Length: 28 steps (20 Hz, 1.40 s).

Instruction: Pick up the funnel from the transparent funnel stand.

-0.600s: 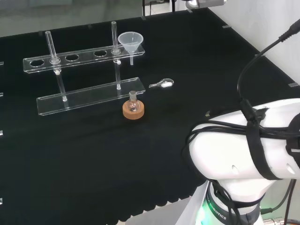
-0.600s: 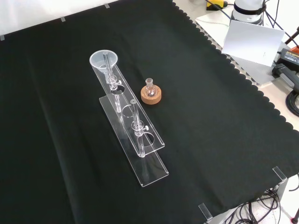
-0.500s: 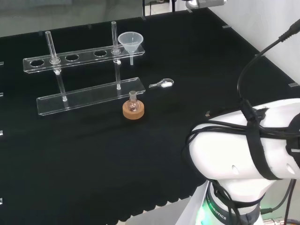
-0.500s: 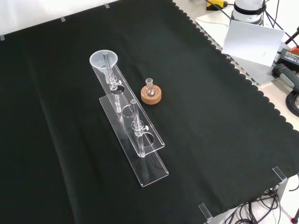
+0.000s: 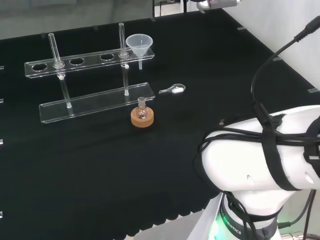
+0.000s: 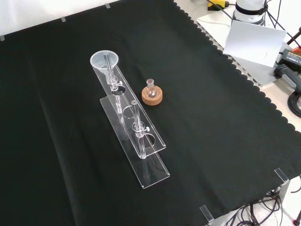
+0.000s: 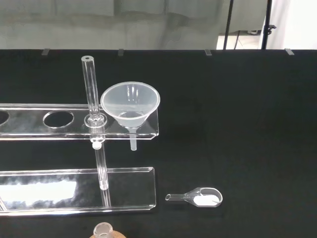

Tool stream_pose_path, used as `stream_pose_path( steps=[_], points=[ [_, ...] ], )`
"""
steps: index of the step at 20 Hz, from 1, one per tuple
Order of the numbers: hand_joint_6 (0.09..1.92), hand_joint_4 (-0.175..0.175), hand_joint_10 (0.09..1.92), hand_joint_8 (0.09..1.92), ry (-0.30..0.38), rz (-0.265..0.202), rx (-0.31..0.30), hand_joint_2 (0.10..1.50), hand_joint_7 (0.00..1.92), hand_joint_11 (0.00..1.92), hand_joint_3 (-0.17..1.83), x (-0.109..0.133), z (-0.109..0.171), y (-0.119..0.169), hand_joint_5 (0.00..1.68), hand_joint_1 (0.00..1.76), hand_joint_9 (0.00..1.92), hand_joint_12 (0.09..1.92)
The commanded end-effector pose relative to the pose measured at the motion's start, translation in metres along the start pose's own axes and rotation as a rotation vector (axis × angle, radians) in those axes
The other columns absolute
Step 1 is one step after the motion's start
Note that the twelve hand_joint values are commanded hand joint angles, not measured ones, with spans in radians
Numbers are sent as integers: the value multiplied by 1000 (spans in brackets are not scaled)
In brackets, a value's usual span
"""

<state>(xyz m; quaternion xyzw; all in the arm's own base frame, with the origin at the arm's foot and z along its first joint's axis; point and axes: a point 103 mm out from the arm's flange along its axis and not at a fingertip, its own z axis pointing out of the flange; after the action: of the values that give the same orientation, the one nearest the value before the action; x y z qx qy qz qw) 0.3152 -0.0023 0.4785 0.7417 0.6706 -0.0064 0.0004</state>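
Nothing on the black cloth has shifted over the last half second; only the arm's cable in the head view has swayed slightly, so the reach is judged barely begun. The clear plastic funnel (image 7: 131, 103) sits empty in the end hole of the transparent funnel stand (image 7: 74, 119), toward the cloth's far edge in the head view. A small round-bottomed glass flask (image 5: 142, 111) rests on a cork ring (image 5: 142, 119); a little clear scoop (image 7: 195, 197) holds white powder. The fingers' state cannot be told.

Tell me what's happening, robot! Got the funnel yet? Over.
Not yet. Funnel sits in end hole of clear stand, untouched. Small flask on cork ring and little scoop stand nearby, not blocking.
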Motion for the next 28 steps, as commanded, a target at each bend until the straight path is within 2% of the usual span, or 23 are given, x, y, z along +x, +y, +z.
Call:
stream_pose_path(
  steps=[1, 8, 13, 21, 28],
  points=[
    [87, -4, 677, 424, 1, 20, 4, 1214, 0, 26, 387, -4, 4, 8, 204, 0, 150, 1394],
    [87, -6, 677, 425, 27, 47, 27, 1218, 0, 20, 380, -5, 29, 27, 219, 0, 150, 1398],
    [87, -8, 677, 433, 6, 53, 66, 1225, 0, 10, 363, -3, 53, 55, 231, 0, 151, 1409],
    [87, -11, 676, 436, 4, 9, 113, 1227, 0, 3, 354, -7, 80, 133, 239, 0, 148, 1411],
    [87, -20, 679, 449, -7, -40, 162, 1230, 0, 0, 338, -1, 98, 162, 234, 0, 145, 1396]
  ],
)
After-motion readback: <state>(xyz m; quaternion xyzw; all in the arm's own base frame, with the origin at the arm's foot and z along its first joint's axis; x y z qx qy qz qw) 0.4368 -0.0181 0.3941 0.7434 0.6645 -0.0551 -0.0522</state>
